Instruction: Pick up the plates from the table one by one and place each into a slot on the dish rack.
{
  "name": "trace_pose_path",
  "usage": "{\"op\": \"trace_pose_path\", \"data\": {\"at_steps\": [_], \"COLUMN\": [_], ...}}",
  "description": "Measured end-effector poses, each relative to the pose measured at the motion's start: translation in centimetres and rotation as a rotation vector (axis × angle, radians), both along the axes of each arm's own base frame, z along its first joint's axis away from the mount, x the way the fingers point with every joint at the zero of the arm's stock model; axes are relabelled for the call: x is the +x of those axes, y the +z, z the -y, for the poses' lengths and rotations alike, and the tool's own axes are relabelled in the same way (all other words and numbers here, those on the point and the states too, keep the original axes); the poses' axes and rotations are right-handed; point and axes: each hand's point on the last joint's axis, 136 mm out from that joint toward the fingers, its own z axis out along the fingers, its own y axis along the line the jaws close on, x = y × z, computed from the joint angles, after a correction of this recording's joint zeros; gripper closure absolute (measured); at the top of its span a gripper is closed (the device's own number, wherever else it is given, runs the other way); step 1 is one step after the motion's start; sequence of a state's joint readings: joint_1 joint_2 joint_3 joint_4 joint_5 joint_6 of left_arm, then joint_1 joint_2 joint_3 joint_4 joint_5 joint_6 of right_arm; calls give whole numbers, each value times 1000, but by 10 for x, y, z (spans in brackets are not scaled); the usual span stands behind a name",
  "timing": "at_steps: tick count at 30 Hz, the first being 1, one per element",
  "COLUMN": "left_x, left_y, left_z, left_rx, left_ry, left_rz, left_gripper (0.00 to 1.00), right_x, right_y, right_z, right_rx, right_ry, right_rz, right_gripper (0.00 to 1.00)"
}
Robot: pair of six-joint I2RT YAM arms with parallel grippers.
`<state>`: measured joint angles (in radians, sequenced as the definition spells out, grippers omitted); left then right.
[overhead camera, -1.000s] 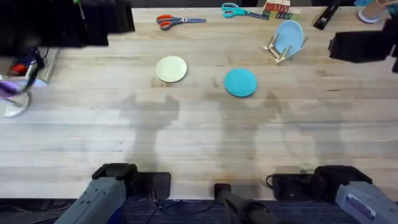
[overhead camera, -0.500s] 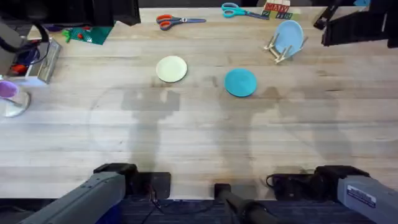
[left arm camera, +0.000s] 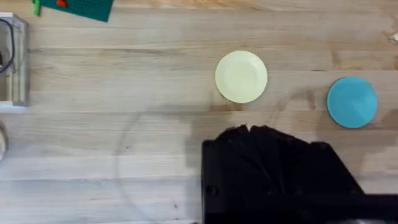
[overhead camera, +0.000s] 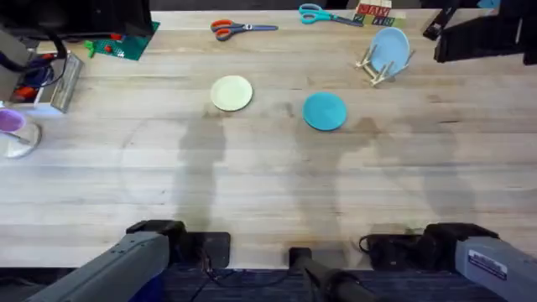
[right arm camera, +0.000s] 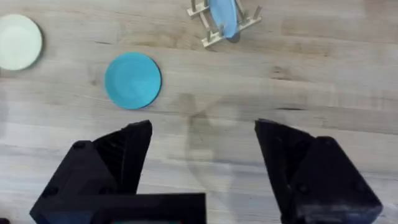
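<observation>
One light blue plate (overhead camera: pixel 390 46) stands in the dish rack (overhead camera: pixel 374 67); teal plate (overhead camera: pixel 324 111) lies nearby. Right gripper (right arm camera: pixel 202 155) spread wide, empty; left gripper's state unclear.

Three plates (overhead camera: pixel 232 92); one dish rack (overhead camera: pixel 373 67); apparently two scissors (overhead camera: pixel 242 28).

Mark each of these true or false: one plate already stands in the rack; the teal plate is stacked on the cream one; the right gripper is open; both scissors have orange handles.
1. A light blue plate stands in the dish rack. True.
2. The teal plate is stacked on the cream plate. False: they lie apart, flat on the table.
3. The right gripper is open and empty. True.
4. Both scissors have orange handles. False: one pair is orange, the other teal.
</observation>
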<state>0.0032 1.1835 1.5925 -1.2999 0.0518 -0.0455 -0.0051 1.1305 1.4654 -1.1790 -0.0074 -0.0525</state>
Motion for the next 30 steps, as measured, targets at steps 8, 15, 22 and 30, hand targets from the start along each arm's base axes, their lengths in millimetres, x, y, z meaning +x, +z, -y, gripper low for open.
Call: {"op": "trace_pose_path", "data": {"at_steps": [8,15,22,30], "left_x": [-1,-3,-1,20], "left_y": [1,4,2,-24], "left_z": [14,32,58,81], "left_rx": [-76,-189,-328,-454], "left_ry": [-36,-61,-146,-221], "left_rz": [-2,-10,-52,-188], "left_gripper": [959,959,958,958], "right_x": [0,0,0,0], "right_y": [0,0,0,0], "right_z": [0,0,0,0], "right_rx": [0,0,0,0], "right_ry": [0,0,0,0], "right_rz": [0,0,1,1], "right_gripper": [7,7,6,8]}}
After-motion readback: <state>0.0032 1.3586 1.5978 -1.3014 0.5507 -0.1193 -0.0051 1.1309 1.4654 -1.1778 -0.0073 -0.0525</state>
